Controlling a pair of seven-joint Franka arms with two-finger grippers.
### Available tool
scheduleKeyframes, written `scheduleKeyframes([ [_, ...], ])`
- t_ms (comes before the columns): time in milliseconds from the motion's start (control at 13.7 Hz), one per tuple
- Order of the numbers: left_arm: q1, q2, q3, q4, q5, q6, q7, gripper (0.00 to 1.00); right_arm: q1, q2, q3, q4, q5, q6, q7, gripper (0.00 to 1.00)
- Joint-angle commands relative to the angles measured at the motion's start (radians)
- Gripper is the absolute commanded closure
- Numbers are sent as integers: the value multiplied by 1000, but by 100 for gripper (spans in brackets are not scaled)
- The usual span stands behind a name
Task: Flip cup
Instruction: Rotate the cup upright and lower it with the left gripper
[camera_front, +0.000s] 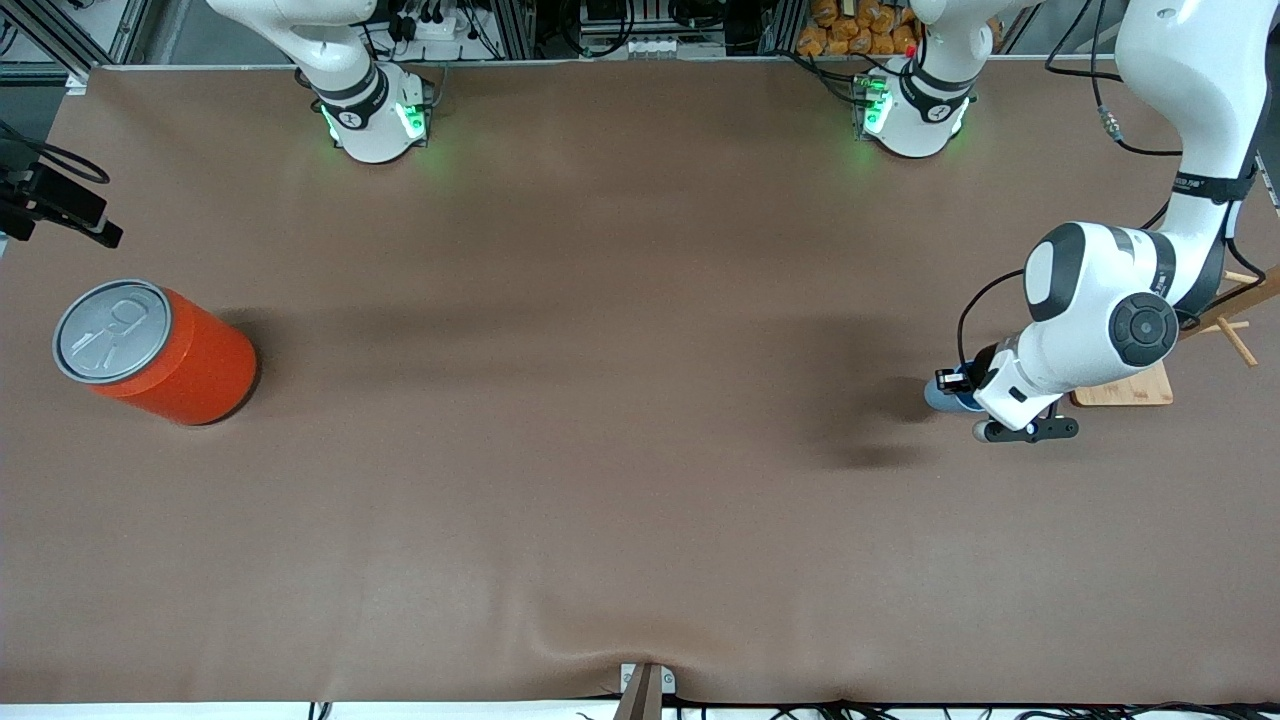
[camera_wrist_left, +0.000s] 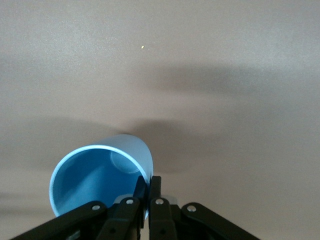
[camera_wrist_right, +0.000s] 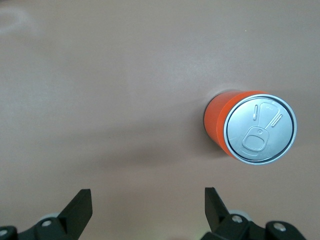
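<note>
The light-blue cup (camera_wrist_left: 100, 185) is upright, its open mouth toward the left wrist camera. My left gripper (camera_wrist_left: 149, 187) is shut on the cup's rim wall, one finger inside and one outside. In the front view the cup (camera_front: 942, 393) shows only partly under the left gripper (camera_front: 962, 385), low over the table at the left arm's end. I cannot tell whether the cup touches the table. My right gripper (camera_wrist_right: 148, 197) is open and empty, held high over the table beside the orange can.
A large orange can (camera_front: 160, 350) with a silver pull-tab top stands upright at the right arm's end; it also shows in the right wrist view (camera_wrist_right: 250, 127). A wooden base (camera_front: 1135, 388) with a wooden stand (camera_front: 1240, 320) sits beside the left arm's wrist.
</note>
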Motion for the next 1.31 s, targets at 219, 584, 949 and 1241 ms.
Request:
scheduleKeyframes([
  [219, 5, 22, -2, -4, 114, 26, -103, 100, 0, -13, -4, -12, 8, 3, -10, 0],
  [584, 8, 29, -3, -3, 130, 29, -134, 100, 0, -14, -4, -12, 8, 3, -10, 0],
  [949, 22, 46, -3, 0, 118, 35, -134, 82, 0, -13, -4, -12, 10, 3, -10, 0],
  [1241, 22, 46, -3, 3, 116, 33, -128, 0, -2, -13, -5, -12, 10, 2, -10, 0],
])
